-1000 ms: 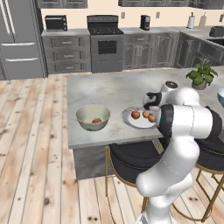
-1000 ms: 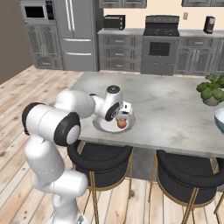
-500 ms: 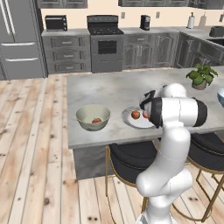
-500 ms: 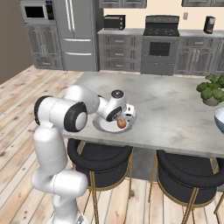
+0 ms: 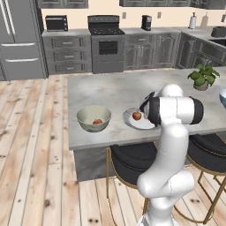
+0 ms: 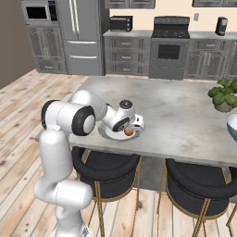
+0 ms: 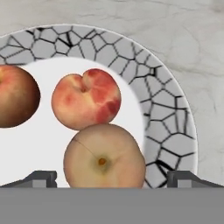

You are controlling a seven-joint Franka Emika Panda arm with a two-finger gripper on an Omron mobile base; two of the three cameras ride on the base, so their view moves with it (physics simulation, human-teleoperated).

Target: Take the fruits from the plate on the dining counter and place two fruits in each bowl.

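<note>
In the hand view my gripper [image 7: 112, 178] is open, low over the plate [image 7: 166, 118], with its fingertips [image 7: 41, 178] on either side of a pale fruit [image 7: 104, 159] and apart from it. A blushed fruit [image 7: 86, 98] lies just beyond, touching it, and a darker one [image 7: 13, 96] sits at the left edge. From the right base view the gripper [image 6: 133, 126] hangs over the plate [image 6: 111, 134] beside a fruit [image 6: 129, 132]. The beige-grey bowl [image 5: 93, 118] on the dining counter [image 5: 110, 88] holds one fruit [image 5: 97, 121]. The white and light-blue bowl [image 6: 233, 127] stands at the far right.
A potted plant [image 5: 203, 76] stands on the counter's right side, behind the blue bowl [image 5: 223, 97]. Two dark round stools [image 6: 106, 169] on brass legs sit under the counter's near edge. Bare counter lies between the plate and the plant.
The arm has folded down and the hand has dropped from above the plate to just over the fruits. The fruits and bowls have stayed in place.
</note>
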